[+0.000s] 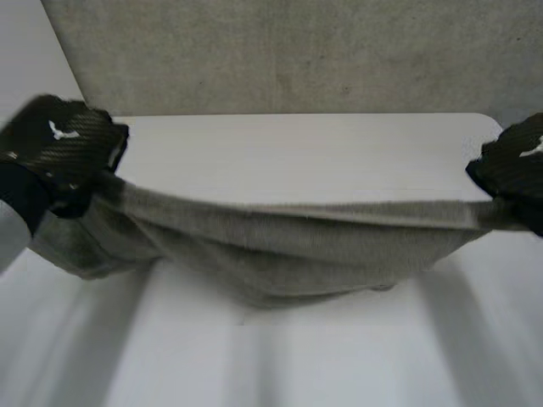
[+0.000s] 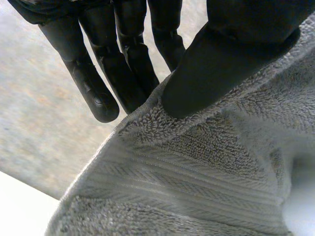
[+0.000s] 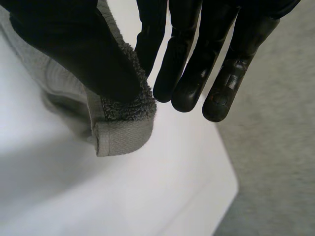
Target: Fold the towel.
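The left robot hand (image 1: pixel 64 153) is pinching the left end of the grey towel (image 1: pixel 288 246) between thumb and fingers. The towel is hanging stretched over the white worktop (image 1: pixel 297 144), middle sagging, while the right robot hand (image 1: pixel 516 165) is clamping its right corner.

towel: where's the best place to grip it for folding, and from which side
Probably the two top corners, each from its outer end, thumb over the hem. The grey towel hangs stretched between the left hand and right hand, sagging toward the table, so corner pinches hold its edge straight.
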`<state>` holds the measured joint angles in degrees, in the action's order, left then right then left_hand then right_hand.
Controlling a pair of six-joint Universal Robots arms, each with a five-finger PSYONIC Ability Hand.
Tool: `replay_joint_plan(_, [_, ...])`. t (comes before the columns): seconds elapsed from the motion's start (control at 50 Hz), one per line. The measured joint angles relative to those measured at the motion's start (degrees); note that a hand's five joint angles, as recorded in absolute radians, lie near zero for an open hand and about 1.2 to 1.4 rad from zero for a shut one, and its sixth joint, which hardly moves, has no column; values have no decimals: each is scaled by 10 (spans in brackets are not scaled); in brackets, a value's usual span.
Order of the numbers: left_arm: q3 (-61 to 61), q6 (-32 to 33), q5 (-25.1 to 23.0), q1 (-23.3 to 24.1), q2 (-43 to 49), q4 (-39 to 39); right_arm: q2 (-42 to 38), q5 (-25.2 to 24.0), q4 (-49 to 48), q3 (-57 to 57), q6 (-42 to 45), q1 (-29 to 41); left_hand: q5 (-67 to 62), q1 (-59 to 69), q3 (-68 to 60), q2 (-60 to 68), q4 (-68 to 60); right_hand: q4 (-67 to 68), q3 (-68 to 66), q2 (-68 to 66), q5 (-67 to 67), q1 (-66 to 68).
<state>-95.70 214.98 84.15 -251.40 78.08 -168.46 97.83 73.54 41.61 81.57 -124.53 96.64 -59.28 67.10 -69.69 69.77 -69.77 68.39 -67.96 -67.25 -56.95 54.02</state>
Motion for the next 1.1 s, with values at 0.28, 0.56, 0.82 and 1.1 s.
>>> replay_joint_plan(0.28, [22,6,0,6,216,-71,-183,25,-68,5,-28,20,0,0,0,0,0,0,0,0,0,0])
replay_joint_plan(0.56, [375,-1,81,36,353,-141,-318,110,-314,-311,-174,90,0,0,0,0,0,0,0,0,0,2])
replay_joint_plan(0.82, [451,-26,162,48,282,-221,-236,111,-508,-313,-210,91,-2,3,0,0,0,0,0,0,0,2])
replay_joint_plan(1.1, [103,-78,150,49,241,-281,-210,13,-497,7,-206,84,-2,3,0,0,0,0,-1,0,0,3])
